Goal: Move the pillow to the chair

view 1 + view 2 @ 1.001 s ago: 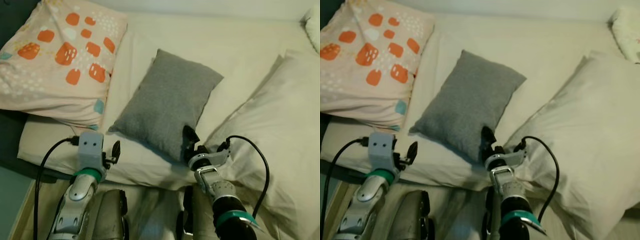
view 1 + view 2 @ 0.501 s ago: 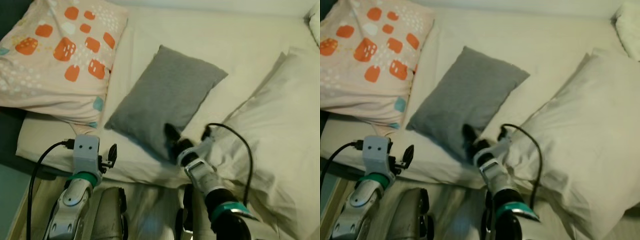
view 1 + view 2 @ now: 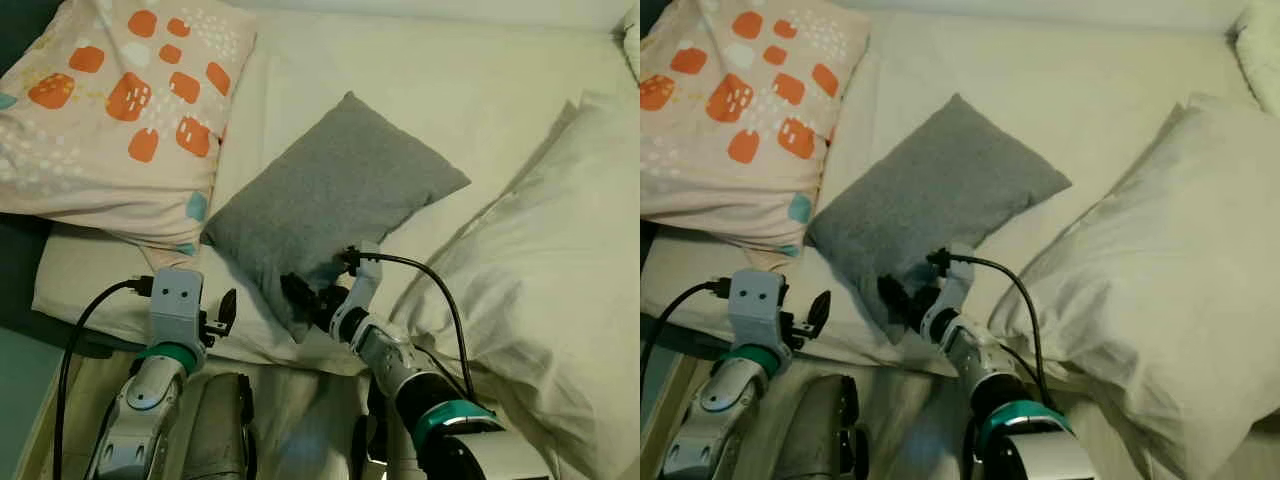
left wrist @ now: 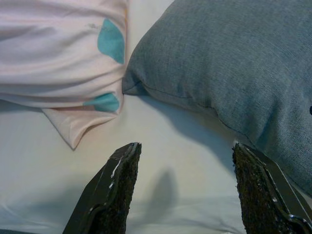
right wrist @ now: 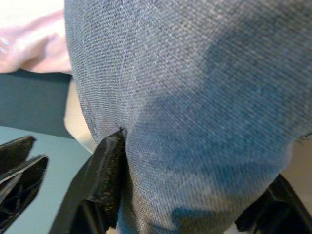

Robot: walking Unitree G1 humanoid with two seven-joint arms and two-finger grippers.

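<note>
The grey pillow (image 3: 340, 190) lies aslant on the white bed sheet (image 3: 430, 70), between a patterned pillow and a big white one. My right gripper (image 3: 298, 300) is at its near corner, shut on the fabric. In the right wrist view the grey pillow (image 5: 185, 87) bulges between the two black fingers (image 5: 105, 180). My left gripper (image 3: 226, 308) hovers over the bed's near edge, left of that corner. Its fingers (image 4: 114, 187) stand open with only sheet between them. The pillow's left corner (image 4: 141, 85) lies just beyond them.
A cream pillow with orange patches (image 3: 120, 110) rests at the far left, its corner (image 4: 73, 122) close to my left gripper. A large white pillow (image 3: 540, 270) takes up the right side. The mattress edge (image 3: 70, 300) meets a dark bed frame at the left.
My right gripper has swung left along the bed's near edge with the pillow's corner. The grey pillow has turned with it and now lies more crosswise. The left arm has barely moved.
</note>
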